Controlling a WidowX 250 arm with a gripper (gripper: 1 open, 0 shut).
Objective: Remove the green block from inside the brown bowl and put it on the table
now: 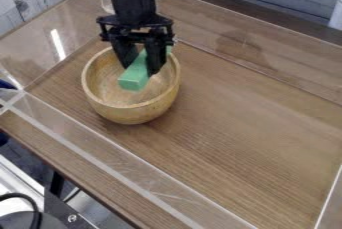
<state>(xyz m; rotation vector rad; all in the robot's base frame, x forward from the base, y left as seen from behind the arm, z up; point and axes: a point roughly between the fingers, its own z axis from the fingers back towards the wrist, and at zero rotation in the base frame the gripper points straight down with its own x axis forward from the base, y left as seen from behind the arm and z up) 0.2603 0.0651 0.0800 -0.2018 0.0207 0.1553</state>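
Observation:
The green block (135, 73) hangs tilted between the black fingers of my gripper (139, 61), which is shut on its upper end. It is lifted clear of the floor of the brown bowl (120, 107), still above the bowl's opening toward its far right side. The round wooden bowl sits on the table (241, 123) at the left. My arm comes down from the top of the view, pointing almost straight down.
Clear acrylic walls (80, 143) run along the table's near and left edges, and another follows the far right edge. Bare wood-grain tabletop stretches to the right of the bowl.

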